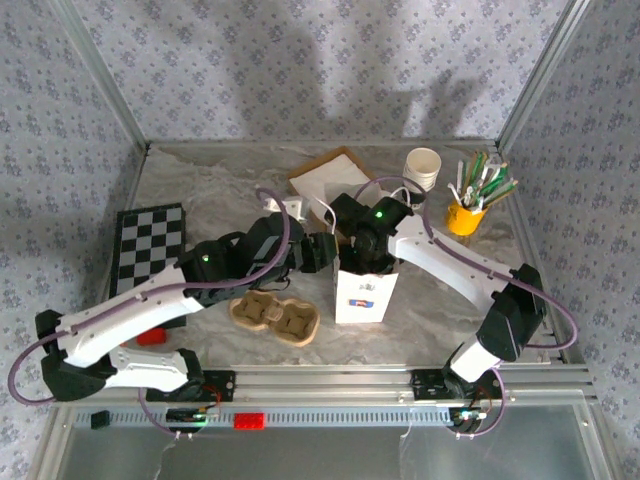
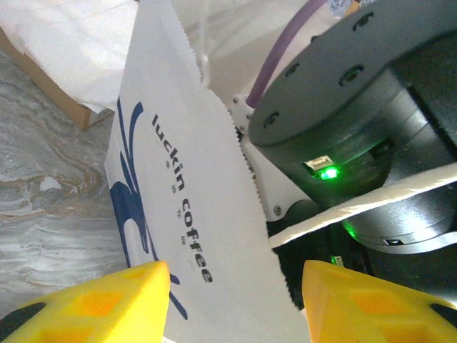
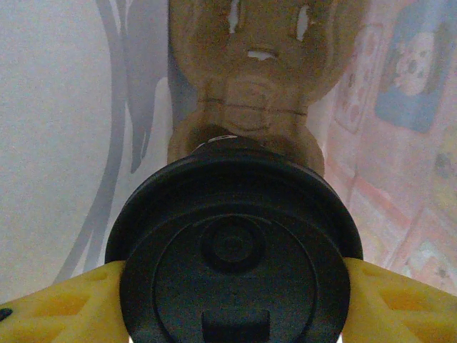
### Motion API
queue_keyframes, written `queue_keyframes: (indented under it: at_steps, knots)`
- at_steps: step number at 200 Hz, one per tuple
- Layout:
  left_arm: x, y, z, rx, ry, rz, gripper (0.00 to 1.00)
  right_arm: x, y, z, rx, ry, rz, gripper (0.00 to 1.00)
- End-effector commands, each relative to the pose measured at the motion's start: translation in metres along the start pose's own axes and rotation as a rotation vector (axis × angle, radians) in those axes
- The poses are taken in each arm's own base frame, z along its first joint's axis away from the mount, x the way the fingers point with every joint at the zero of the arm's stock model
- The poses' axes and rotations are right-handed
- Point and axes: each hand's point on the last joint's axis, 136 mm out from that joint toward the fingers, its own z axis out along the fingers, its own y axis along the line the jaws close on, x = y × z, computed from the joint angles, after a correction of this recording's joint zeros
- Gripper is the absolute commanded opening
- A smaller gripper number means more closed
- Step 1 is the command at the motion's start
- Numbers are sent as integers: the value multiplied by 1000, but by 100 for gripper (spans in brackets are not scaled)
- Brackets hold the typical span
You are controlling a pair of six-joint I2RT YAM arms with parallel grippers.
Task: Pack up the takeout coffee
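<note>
**COFFEE IN THE BAG, RELEASE NOT YET MADE**

The takeout coffee (image 3: 232, 264) is held low inside the white paper bag (image 1: 365, 295). Its black lid is clamped on both sides by the right gripper (image 3: 232, 304). The packing is judged to be most of the way through, since the cup is within the bag's walls and a pulp carrier (image 3: 250, 78) is seen beneath it. Whether the cup is seated in a pocket cannot be told (the lid covers everything below it). What is judged to be left is for the cup to be set down, the grip let go and the arm drawn out of the bag.

The left gripper (image 2: 234, 286) is found at the bag's mouth. Its yellow fingers are spread well apart, with only the thin printed wall between them, so nothing is pinched there.

The grip itself is settled by the right wrist view; from above, the wrist and the bag's rim stand in the way. The lettering on the bag's side is supplied by the left wrist view. The layout is given from above: a second carrier (image 1: 275, 317) lies on the table just beside the bag, and a lidless cup stack (image 1: 422, 168) stands well apart at the back.
</note>
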Motion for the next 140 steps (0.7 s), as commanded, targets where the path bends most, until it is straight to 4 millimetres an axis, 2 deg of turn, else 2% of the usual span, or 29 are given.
queue_keyframes:
  at_steps: [1,61,140]
  knots:
    - [-11,-4,-19,28,-9,11,52,4,-19,-3,71,-8,5,53]
    - [-14,17,-33,-28,-20,25,53,6,-16,9,61,11,8,53]
    - [-14,27,-30,-57,-23,17,54,9,-13,14,55,24,7,53]
